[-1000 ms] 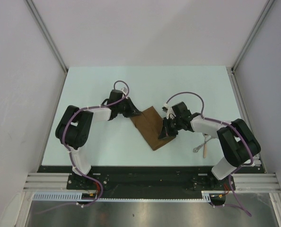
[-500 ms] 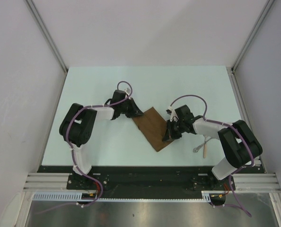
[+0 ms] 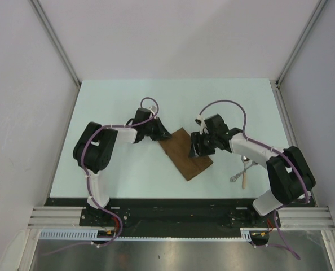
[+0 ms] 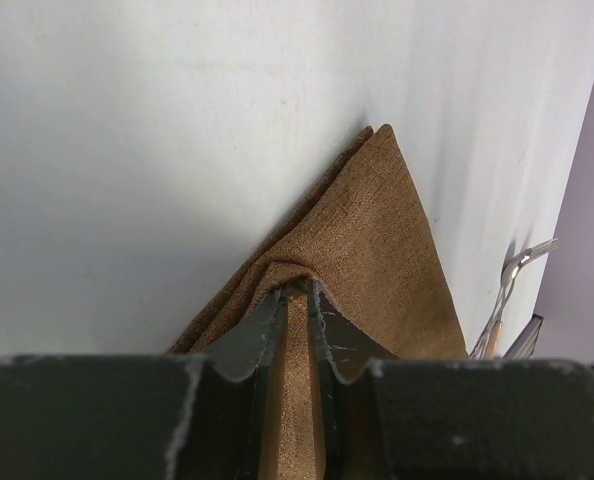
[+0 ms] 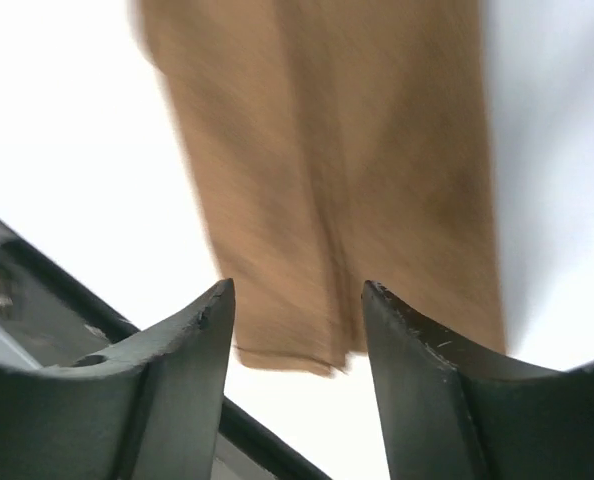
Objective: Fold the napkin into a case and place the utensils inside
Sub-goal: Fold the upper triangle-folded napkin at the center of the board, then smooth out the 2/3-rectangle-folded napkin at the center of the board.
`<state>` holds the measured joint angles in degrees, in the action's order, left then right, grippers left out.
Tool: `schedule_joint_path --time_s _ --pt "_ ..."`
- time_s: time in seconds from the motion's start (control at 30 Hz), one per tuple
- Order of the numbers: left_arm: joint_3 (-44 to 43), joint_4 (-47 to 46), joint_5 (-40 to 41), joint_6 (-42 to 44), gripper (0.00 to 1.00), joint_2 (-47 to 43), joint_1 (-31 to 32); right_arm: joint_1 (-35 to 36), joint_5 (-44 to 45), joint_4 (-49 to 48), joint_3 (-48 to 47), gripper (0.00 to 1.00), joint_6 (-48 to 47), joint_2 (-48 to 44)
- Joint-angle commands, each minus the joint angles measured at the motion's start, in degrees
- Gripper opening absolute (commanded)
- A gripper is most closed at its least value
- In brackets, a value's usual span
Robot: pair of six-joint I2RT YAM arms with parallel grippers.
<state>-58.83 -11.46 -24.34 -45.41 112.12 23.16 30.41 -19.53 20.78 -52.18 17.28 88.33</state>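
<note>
Over the napkin (image 3: 181,157), the right gripper (image 5: 297,292) is springing open and pulling away, leaving the fold lying flat; the left gripper (image 4: 297,292) is still pinching its corner.

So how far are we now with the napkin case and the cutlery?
Done: the napkin lies folded in layers on the table. In hand: the left gripper pinches one corner of it, and the right gripper hovers open above the cloth, holding nothing. Left: the utensils lie on the table to the right of the napkin, none inside yet. Perhaps a last fold is also needed.
</note>
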Motion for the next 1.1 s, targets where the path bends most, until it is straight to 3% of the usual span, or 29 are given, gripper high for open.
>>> schedule_joint_path --time_s 0.0,0.1,0.2,0.23,0.43,0.7,0.87,1.0,1.07 --pt "0.2 -3.0 -0.3 1.3 0.18 -0.8 0.5 1.7 -4.4 -4.4 -6.6 0.6 2.1 3.7" --pt "0.3 -3.5 -0.4 0.7 0.18 -0.8 0.5 3.4 -13.1 -12.5 -8.8 0.57 6.3 9.5" --pt "0.2 -3.4 -0.5 0.5 0.18 -0.3 0.5 3.9 -18.5 -19.3 -10.7 0.46 9.6 16.3" --pt "0.2 -3.3 -0.5 0.7 0.18 -0.3 0.5 3.9 -20.7 -22.5 -11.4 0.36 10.1 19.0" --pt "0.2 -3.9 -0.8 0.3 0.18 0.5 0.4 3.7 -25.0 -25.6 -15.4 0.13 11.5 24.4" --pt "0.5 -4.5 -1.1 0.6 0.18 0.8 0.4 3.5 -24.8 -26.7 -15.4 0.07 12.1 24.6" --pt "-0.3 -5.1 -3.9 -0.6 0.18 -0.7 -1.0 2.6 -26.4 -28.6 -16.0 0.05 14.5 30.3" --pt "-0.9 -4.6 -6.9 -1.6 0.38 -4.4 -2.6 1.8 -26.4 -30.4 -15.8 0.0 16.2 31.9" --pt "-0.3 -4.4 -7.8 -2.3 0.42 -6.5 -2.5 1.5 -26.3 -30.3 -16.0 0.0 16.3 31.9"
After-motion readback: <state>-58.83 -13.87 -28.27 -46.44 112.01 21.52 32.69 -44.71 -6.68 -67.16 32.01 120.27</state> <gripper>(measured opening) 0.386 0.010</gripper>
